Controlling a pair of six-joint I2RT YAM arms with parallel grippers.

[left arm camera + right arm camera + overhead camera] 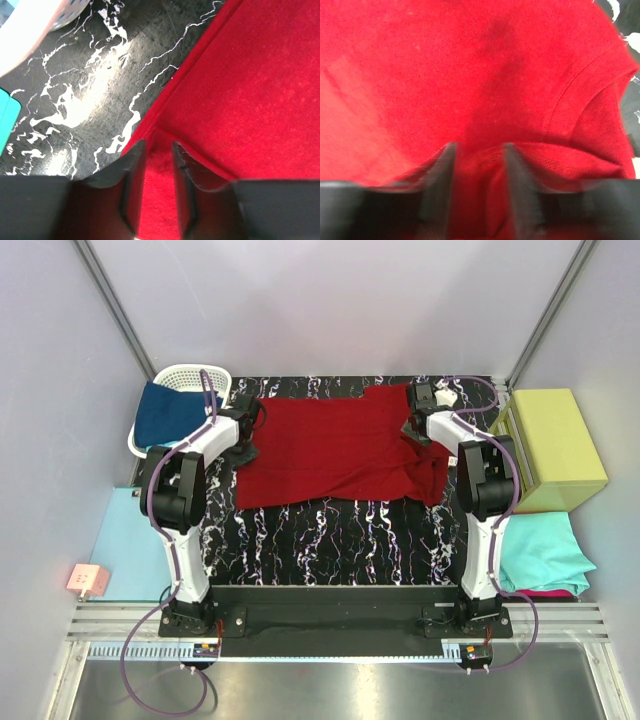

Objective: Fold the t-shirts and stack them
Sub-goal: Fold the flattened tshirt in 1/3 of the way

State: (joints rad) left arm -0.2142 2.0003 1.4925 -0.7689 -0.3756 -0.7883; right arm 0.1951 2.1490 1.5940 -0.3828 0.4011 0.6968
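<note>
While the dark red t-shirt [330, 445] lies spread at the far side of the bench [330, 530], your left tool [157, 147] and right tool [479, 147] slightly parted around its edges, lift both straight up so nothing drags.

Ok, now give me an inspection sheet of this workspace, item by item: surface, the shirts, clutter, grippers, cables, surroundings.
Surface: black marbled tabletop, no spills seen.
Job's things: dark red t-shirt spread mid-table, near right corner rumpled; navy t-shirt in white basket, far left; teal t-shirt near right, magenta t-shirt peeking from under it.
Clutter: yellow-green box right; pale-blue sheet and small pink block left.
Grippers: left gripper and right gripper at the red shirt's side edges, jaws parted with red cloth between.
Cables: purple cables loop along both arms.
Surroundings: pale walls, metal frame posts.
</note>
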